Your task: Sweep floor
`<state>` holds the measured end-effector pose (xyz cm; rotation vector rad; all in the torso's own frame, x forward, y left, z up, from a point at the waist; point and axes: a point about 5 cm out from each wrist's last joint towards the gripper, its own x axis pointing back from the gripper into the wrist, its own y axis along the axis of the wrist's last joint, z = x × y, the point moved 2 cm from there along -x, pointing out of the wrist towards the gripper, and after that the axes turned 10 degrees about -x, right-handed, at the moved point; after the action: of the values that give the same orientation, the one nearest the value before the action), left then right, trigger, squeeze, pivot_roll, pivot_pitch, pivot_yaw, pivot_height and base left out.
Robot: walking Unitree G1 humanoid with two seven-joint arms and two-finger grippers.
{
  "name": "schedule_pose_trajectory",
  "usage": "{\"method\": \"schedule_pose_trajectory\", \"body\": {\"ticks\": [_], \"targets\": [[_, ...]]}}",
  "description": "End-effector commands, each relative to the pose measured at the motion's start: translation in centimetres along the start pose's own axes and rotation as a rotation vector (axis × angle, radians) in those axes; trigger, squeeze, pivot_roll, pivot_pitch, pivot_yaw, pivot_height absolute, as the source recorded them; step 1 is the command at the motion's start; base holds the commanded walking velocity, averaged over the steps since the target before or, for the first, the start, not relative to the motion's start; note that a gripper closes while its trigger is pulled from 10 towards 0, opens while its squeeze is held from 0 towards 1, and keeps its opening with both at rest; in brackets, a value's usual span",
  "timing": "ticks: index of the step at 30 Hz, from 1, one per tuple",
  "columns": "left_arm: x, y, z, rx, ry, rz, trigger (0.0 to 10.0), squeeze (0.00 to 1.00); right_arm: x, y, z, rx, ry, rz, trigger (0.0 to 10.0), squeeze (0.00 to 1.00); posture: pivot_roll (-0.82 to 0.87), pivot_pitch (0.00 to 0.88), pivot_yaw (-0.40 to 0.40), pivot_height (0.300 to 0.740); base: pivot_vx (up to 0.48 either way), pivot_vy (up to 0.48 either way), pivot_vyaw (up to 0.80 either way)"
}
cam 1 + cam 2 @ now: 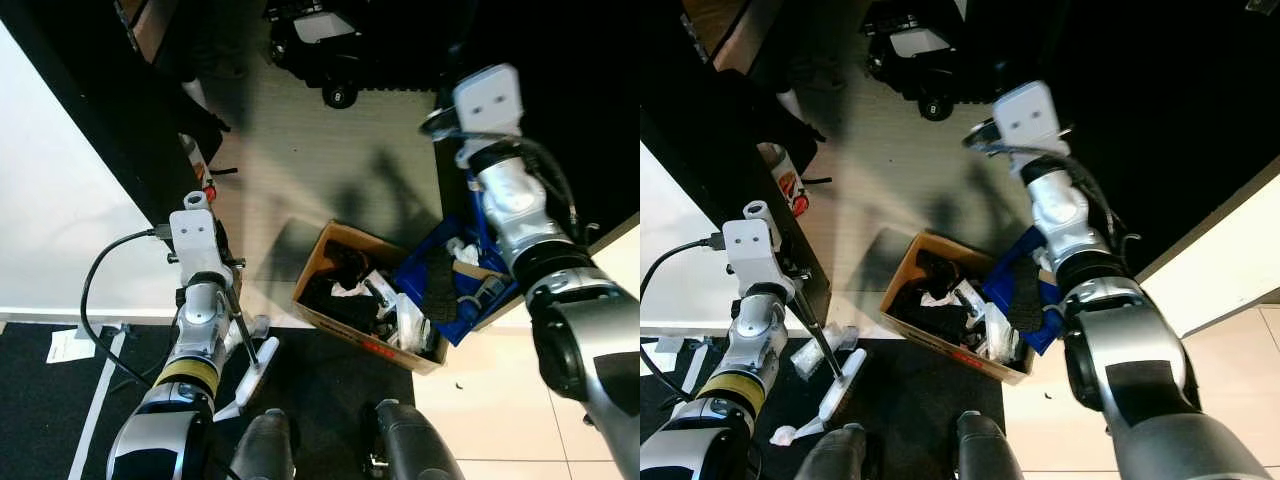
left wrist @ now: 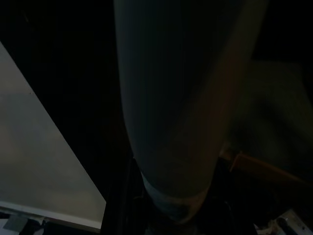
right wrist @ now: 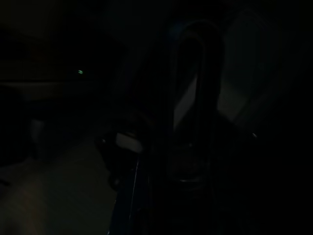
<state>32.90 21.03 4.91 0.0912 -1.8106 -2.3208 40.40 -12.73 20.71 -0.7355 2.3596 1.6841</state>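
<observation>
We are judging the sweeping as barely begun. Our left end effector (image 1: 232, 300) is carrying a thin rod down to a white sweeper head (image 1: 252, 375) resting on the black mat (image 1: 330, 370), though we cannot tell its grip. Scraps are lying beside the cardboard box (image 1: 365, 300). Our right end effector's state is unreadable.

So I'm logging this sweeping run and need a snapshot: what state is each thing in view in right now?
Cardboard box: open, on the floor, packed with dark and white clutter.
Blue dustpan: beside the box's far side, holding debris.
White sweeper head: down on the dark mat, on a thin rod.
Left arm: lowered along the rod.
Right arm: raised above the dustpan.
Wheeled black machine: parked on the grey floor.
</observation>
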Motion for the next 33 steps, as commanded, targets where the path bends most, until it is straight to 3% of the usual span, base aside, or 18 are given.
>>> {"method": "schedule_pose_trajectory", "body": {"ticks": [1,12,16,20,25,33], "targets": [[0.2,-0.4,0.4,-0.035,0.002,0.006,10.0,0.00,-0.5,1.6,0.5,0.053,0.030,-0.098,10.0,0.00,0.00,0.090,-0.054,0.740,0.000,0.000,0.00],[0.4,-0.4,0.3,-0.033,-0.002,0.005,10.0,0.00,-0.1,2.5,6.2,0.047,0.130,-0.190,10.0,0.00,0.00,0.092,-0.056,0.740,0.000,0.000,0.00],[0.4,-0.5,0.1,-0.023,-0.026,0.007,10.0,0.00,0.5,3.4,8.7,-0.009,0.214,-0.252,10.0,0.00,0.00,0.092,-0.057,0.740,0.000,0.000,0.00],[0.4,-0.5,-0.1,-0.016,-0.038,0.006,10.0,0.00,1.9,4.0,11.2,-0.009,0.343,-0.330,10.0,0.00,0.00,0.089,-0.057,0.740,0.000,0.000,0.00],[0.4,-0.5,-0.2,-0.019,-0.038,0.007,10.0,0.00,3.0,3.5,12.2,0.053,0.410,-0.354,10.0,0.00,-0.01,0.082,-0.052,0.740,0.000,0.000,0.00],[0.1,-0.2,-0.2,-0.022,-0.048,0.002,10.0,0.00,3.1,3.9,11.3,0.170,0.463,-0.421,10.0,0.00,-0.02,0.071,-0.044,0.740,0.000,0.000,0.00]]}}
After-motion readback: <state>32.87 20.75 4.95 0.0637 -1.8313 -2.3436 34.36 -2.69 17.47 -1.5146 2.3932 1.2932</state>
